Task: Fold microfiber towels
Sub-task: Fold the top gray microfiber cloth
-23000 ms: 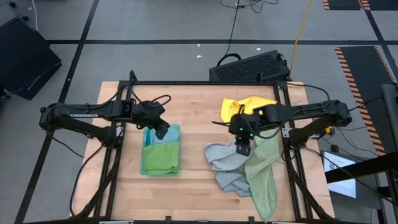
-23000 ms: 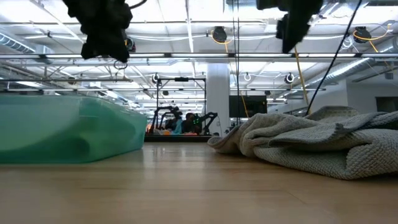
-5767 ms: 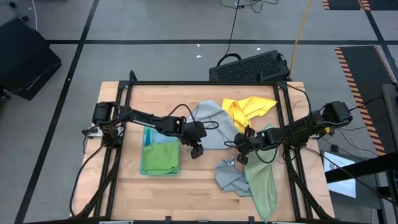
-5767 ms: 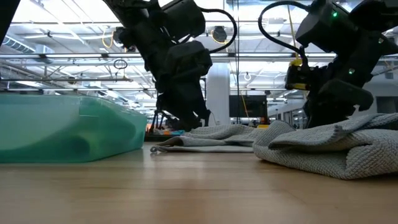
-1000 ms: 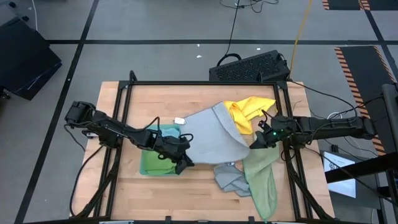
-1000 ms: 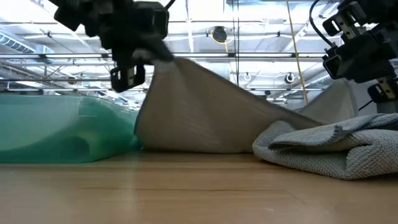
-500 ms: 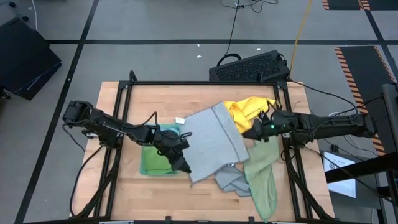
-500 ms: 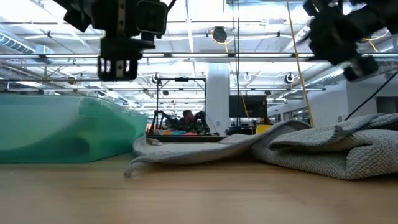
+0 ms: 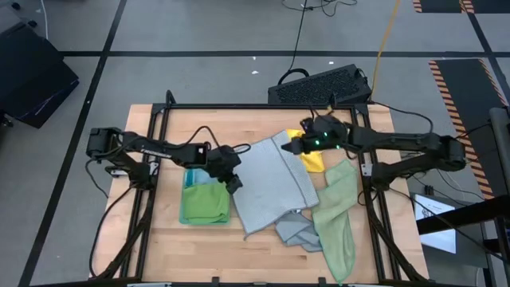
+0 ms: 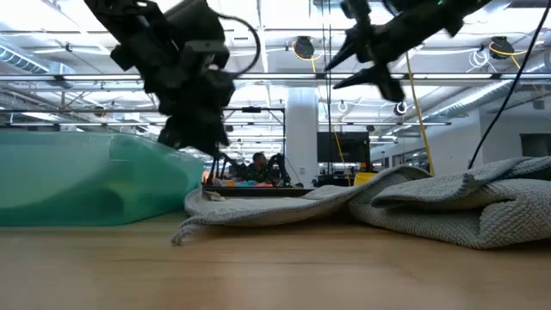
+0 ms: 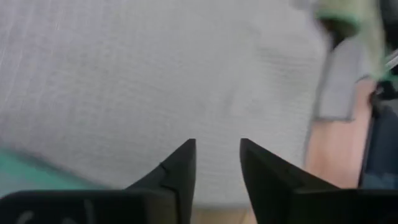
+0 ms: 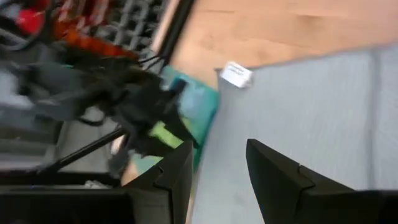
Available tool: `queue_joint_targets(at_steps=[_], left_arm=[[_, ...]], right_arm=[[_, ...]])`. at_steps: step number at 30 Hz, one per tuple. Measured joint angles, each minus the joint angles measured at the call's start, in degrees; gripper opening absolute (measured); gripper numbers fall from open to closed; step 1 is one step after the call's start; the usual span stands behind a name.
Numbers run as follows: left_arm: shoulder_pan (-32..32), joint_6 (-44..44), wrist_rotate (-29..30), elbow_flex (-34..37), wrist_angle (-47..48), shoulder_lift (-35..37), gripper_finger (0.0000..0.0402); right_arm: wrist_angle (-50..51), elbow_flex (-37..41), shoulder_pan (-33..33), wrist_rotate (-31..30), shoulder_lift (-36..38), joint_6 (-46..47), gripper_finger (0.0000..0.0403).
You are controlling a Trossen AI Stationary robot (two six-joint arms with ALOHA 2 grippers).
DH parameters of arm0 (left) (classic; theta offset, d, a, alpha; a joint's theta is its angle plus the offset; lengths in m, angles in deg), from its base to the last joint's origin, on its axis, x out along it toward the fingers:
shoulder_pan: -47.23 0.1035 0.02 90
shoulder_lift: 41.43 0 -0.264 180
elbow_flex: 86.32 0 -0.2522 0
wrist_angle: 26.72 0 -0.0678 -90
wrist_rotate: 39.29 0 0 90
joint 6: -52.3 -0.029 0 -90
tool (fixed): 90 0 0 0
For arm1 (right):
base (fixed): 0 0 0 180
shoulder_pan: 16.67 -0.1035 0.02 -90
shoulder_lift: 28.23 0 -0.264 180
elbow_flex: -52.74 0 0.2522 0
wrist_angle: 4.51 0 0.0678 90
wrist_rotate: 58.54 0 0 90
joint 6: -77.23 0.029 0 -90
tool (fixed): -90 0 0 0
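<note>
A grey towel point(image 9: 271, 187) lies spread flat on the middle of the table; it also shows in the low view point(image 10: 284, 207). My left gripper point(image 9: 232, 182) is open and hovers over the towel's left edge, with its fingers above the cloth in the left wrist view point(image 11: 217, 155). My right gripper point(image 9: 296, 145) is open and hangs above the towel's far right corner, empty in the right wrist view point(image 12: 217, 155). A bin of folded green and teal towels point(image 9: 205, 199) rests on the table left of the grey towel.
A yellow towel point(image 9: 316, 158) lies crumpled at the far right. A pale sage towel point(image 9: 339, 219) and another crumpled grey towel point(image 9: 295, 229) lie at the near right. A small white tag point(image 12: 236, 74) sits at the spread towel's far left corner.
The grey towel, held up between both grippers a second ago, has dropped and now lies flat on the table. My left gripper has come away from it and moved down. My right gripper has moved toward the far edge and left.
</note>
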Motion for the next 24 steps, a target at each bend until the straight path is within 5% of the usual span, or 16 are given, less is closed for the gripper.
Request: queue_joint_targets(at_steps=[6, 11, 18, 24], left_arm=[[0.53, -0.08, 0.25, -0.14, 7.19, -0.09, 0.0069], [0.55, -0.09, 0.43, -0.22, 10.07, -0.04, 0.0033], [0.45, 4.64, 1.46, -3.47, 16.5, 2.72, 0.0004], [1.77, 4.97, 7.05, -11.11, 23.77, 7.21, 0.0021]], right_arm=[[-7.36, 0.0, 8.68, 4.26, -4.86, -5.8, 0.0144], [-7.22, -0.04, 15.11, 14.45, -8.36, -12.74, 0.0144], [-1.46, -1.2, 18.77, 14.76, -14.96, -21.38, 0.0144], [2.22, -9.18, 18.25, 15.83, -23.81, -35.83, 0.0144]])
